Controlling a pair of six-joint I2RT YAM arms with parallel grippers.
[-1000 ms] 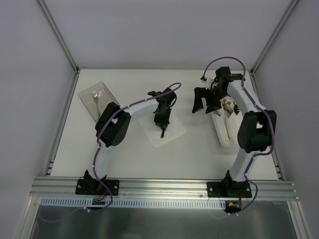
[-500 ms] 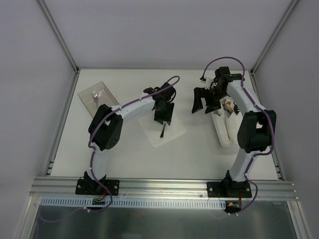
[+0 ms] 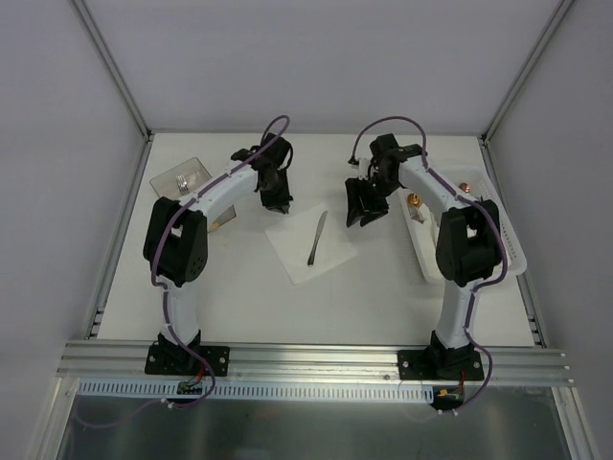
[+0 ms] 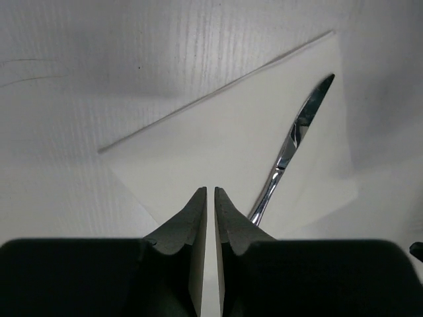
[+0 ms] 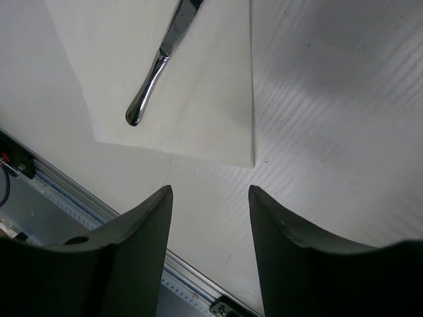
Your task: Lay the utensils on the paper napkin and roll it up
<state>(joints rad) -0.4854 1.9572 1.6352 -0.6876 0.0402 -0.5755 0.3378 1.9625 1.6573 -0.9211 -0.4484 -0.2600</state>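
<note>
The paper napkin (image 3: 305, 259) lies flat near the table's middle, turned like a diamond. A slim silver knife (image 3: 317, 239) lies on it, free of both grippers. My left gripper (image 3: 280, 202) hovers just behind the napkin's far left edge, shut and empty. In the left wrist view the napkin (image 4: 218, 139) and knife (image 4: 291, 148) lie ahead of the gripper (image 4: 210, 193). My right gripper (image 3: 362, 213) is open and empty, just right of the napkin's far corner. The right wrist view shows the gripper (image 5: 210, 193), the napkin (image 5: 205, 99) and the knife (image 5: 157, 69).
A clear plastic box (image 3: 196, 195) stands at the back left with a silver utensil (image 3: 182, 181) in it. A white tray (image 3: 428, 257) runs along the right side, with small gold round items (image 3: 415, 199) at its far end. The metal rail (image 3: 316, 359) borders the near edge.
The left gripper has let go of the knife, which now lies on the napkin, and has drawn back to the far left. The right gripper has moved left from the tray toward the napkin.
</note>
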